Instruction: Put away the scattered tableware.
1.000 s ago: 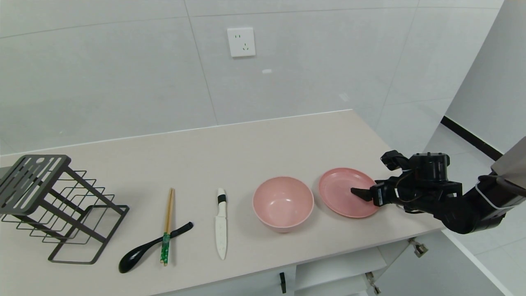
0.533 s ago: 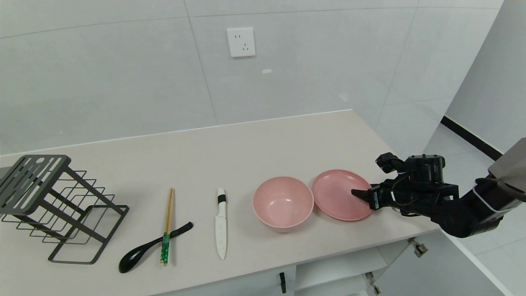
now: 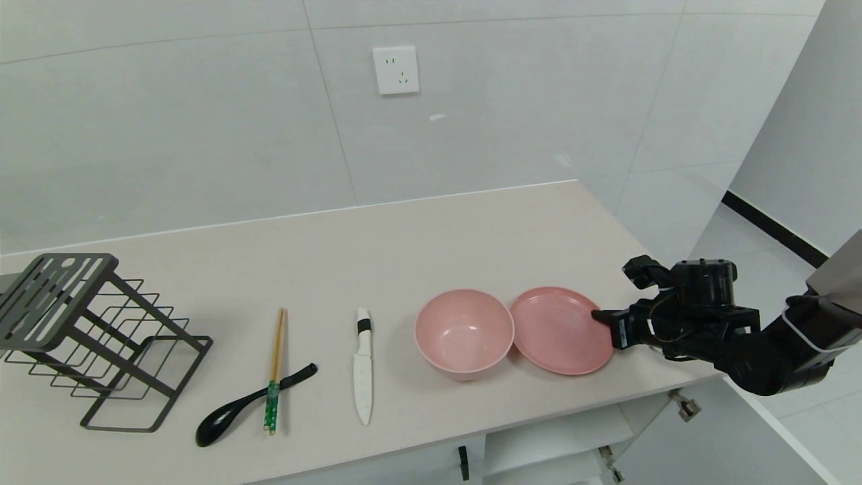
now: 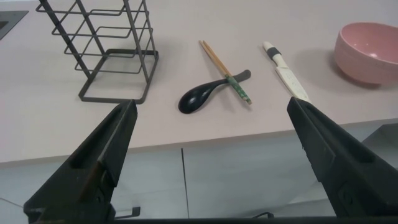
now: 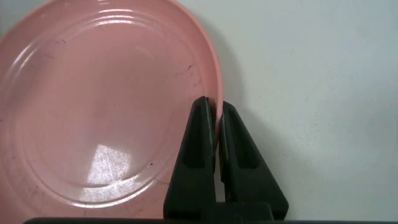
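My right tool (image 3: 599,315) sits at the lower right of the head frame, clenched on the right rim of the plate (image 3: 555,330). The wrist camera shows its two fingers (image 5: 200,134) pinched together with the pink rim between them. The plate lies on the tabletop (image 3: 404,249), right of centre, with its left edge up against the bowl (image 3: 463,329); I cannot tell whether they touch. Left of the bowl lies the knife (image 3: 362,367), then the chopsticks (image 3: 275,357) crossing over the spoon (image 3: 236,409) handle, and the rack (image 3: 87,323) stands at the far left. My left tool (image 4: 211,106) is released, its fingers spread wide, out in front of the tabletop's front edge.
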You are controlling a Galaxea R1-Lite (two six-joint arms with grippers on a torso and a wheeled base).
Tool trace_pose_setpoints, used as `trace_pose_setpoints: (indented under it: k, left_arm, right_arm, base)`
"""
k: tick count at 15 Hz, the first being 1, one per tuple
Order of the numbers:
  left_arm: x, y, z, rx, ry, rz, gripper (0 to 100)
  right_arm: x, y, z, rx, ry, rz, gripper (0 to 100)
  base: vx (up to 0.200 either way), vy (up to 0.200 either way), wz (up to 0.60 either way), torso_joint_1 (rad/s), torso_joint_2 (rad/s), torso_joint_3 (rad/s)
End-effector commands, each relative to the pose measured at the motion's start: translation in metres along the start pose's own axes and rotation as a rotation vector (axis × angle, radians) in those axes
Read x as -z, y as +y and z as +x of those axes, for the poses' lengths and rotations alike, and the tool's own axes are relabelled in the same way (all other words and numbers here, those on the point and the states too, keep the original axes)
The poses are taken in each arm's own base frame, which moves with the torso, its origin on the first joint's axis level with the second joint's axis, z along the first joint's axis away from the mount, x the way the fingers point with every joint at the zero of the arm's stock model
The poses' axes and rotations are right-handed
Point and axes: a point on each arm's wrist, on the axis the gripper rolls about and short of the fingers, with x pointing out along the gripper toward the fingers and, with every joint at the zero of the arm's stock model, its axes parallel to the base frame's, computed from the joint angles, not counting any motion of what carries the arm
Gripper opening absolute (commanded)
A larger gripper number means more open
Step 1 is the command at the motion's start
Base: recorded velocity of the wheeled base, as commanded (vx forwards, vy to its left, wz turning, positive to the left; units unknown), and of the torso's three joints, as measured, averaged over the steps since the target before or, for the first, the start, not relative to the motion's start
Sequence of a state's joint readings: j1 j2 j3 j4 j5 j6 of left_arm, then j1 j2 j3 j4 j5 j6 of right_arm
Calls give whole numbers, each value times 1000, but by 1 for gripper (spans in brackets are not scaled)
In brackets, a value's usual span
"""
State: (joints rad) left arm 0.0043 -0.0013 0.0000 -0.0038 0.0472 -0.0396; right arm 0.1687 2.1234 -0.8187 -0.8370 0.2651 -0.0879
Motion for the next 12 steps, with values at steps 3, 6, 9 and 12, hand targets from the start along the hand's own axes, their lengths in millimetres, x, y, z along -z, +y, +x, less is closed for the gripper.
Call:
trace_pose_setpoints:
  k: [3, 6, 9, 12]
  left_arm:
    - [0, 0, 0, -1, 0, 3, 100]
    - [0, 0, 0, -1, 0, 3, 100]
    - [0, 0, 0, -1, 0, 6, 100]
    - [0, 0, 0, 7, 4, 23, 100]
  right_arm:
    - [-45, 9, -39, 12, -151, -45, 0]
    - [-56, 19, -78, 14, -206, -62, 0]
    - [-49, 28, -110, 15, -215, -64, 0]
    - [-44, 40, -155, 22, -265, -76, 0]
  base:
    - [0, 0, 0, 0, 0, 0]
    - [0, 0, 0, 0, 0, 0]
    - [0, 0, 0, 0, 0, 0]
    - [0, 0, 0, 0, 0, 0]
